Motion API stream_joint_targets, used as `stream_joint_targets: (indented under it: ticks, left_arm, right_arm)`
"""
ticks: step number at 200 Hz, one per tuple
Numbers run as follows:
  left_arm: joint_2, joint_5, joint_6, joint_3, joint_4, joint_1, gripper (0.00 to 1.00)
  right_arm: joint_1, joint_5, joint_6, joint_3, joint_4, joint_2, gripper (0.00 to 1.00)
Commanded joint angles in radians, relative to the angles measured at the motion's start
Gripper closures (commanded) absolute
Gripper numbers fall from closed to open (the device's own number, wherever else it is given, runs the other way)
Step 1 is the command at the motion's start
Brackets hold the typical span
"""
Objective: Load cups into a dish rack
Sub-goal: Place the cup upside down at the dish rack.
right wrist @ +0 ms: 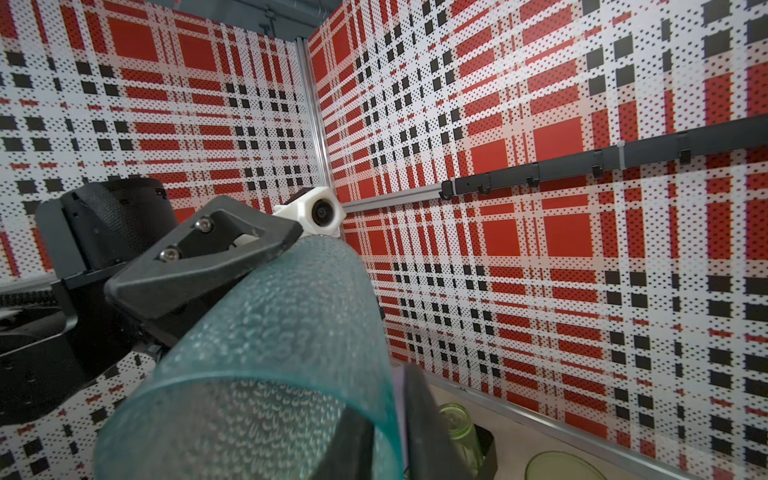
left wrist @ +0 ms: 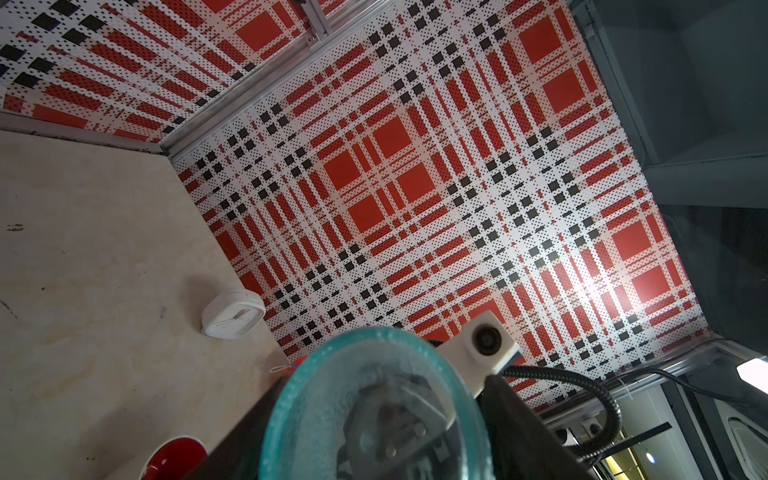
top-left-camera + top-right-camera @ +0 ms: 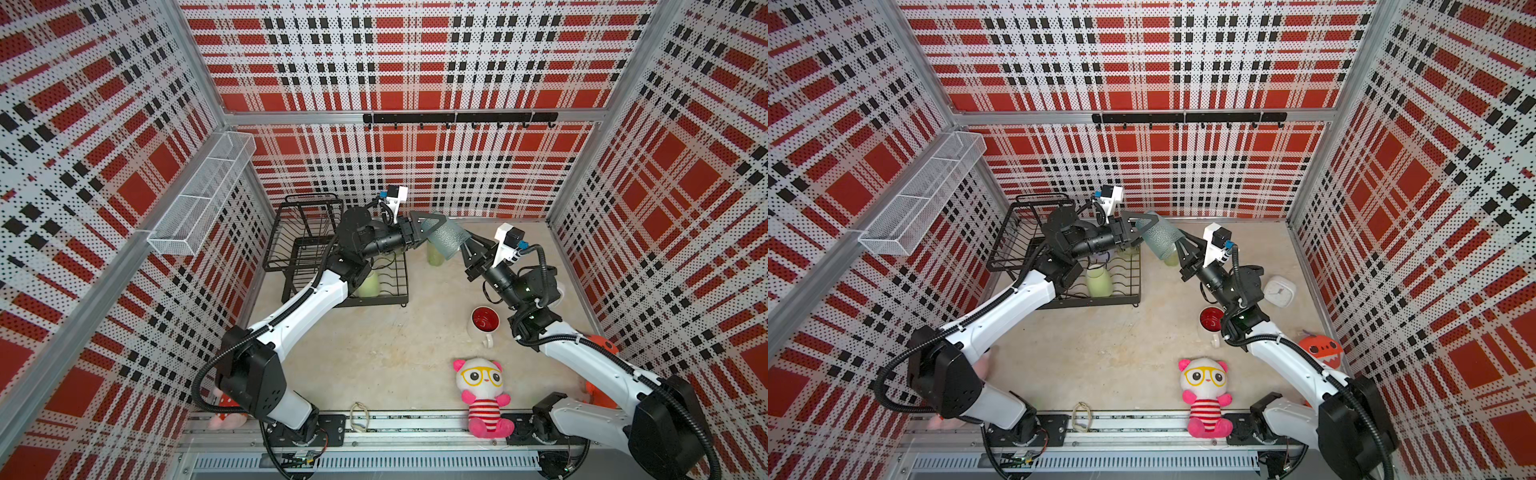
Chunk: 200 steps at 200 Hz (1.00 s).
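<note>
The teal tumbler (image 3: 446, 239) hangs in the air above the table (image 3: 374, 365), lying tilted between my two grippers, not in the dish rack (image 3: 376, 300). The left gripper (image 3: 434, 232) is closed around its base end: the right wrist view shows one black finger (image 1: 208, 253) lying flat on the tumbler wall (image 1: 270, 332), and the left wrist view shows dark fingers on both sides of the tumbler (image 2: 374, 407). The right gripper (image 3: 467, 249) stands at the mouth end with one finger inside the rim and one outside, slightly apart; I cannot tell if they press the wall. Directly under the grippers a green tumbler (image 3: 435, 255) stands on the table. The rack is behind the left gripper, on its wrist side, and a pale green mug (image 3: 1099, 282) sits on its lower tray, half hidden by the left arm. Near the right arm's wrist in the top views stands the white mug with red inside (image 3: 484, 322). A white clock (image 3: 1280, 291) appears clearly in a top view and in the left wrist view (image 2: 232, 311). Only the right wrist view shows a second green rim (image 1: 557, 465) beside the green tumbler (image 1: 459, 424).
</note>
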Motion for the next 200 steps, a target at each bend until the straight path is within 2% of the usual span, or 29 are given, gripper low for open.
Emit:
stream_joint_targets:
  ticks: [1, 27, 43, 59, 74, 83, 106, 134, 159, 172, 200]
  left_arm:
    - [-0.034, -0.006, 0.031, -0.022, 0.042, 0.015, 0.39]
    - [-0.054, -0.053, 0.053, -0.047, 0.035, 0.045, 0.41]
    - [-0.068, -0.092, 0.110, -0.054, -0.012, 0.075, 0.41]
    - [-0.079, -0.167, 0.228, -0.032, -0.146, 0.095, 0.40]
    - [-0.089, -0.310, 0.378, 0.016, -0.303, 0.090, 0.40]
    - [-0.095, -0.407, 0.458, 0.035, -0.370, 0.081, 0.40]
    - [-0.108, -0.633, 0.567, 0.041, -0.434, 0.066, 0.39]
    - [-0.086, -0.860, 0.641, 0.037, -0.456, 0.048, 0.40]
    - [-0.032, -1.056, 0.697, 0.037, -0.458, 0.009, 0.40]
    - [0.008, -1.130, 0.707, 0.037, -0.454, -0.008, 0.39]
    - [0.099, -1.213, 0.712, 0.033, -0.441, -0.016, 0.39]
  right_arm:
    - [0.003, -0.006, -0.004, 0.024, -0.023, 0.000, 0.53]
    - [0.003, 0.030, -0.015, 0.002, -0.033, -0.010, 0.33]
    - [0.003, 0.062, -0.038, -0.035, -0.029, -0.035, 0.21]
    - [0.003, 0.094, -0.054, -0.073, -0.034, -0.074, 0.14]
    - [0.003, 0.118, -0.071, -0.100, -0.064, -0.110, 0.09]
    - [0.003, 0.128, -0.081, -0.111, -0.088, -0.130, 0.00]
    - [0.003, 0.112, -0.115, -0.137, -0.130, -0.162, 0.00]
    - [0.003, 0.195, -0.065, -0.161, -0.142, -0.179, 0.00]
    - [0.003, 0.202, -0.046, -0.178, -0.135, -0.179, 0.00]
    - [0.003, 0.217, -0.031, -0.181, -0.134, -0.182, 0.00]
    - [0.003, 0.223, -0.024, -0.185, -0.117, -0.187, 0.00]
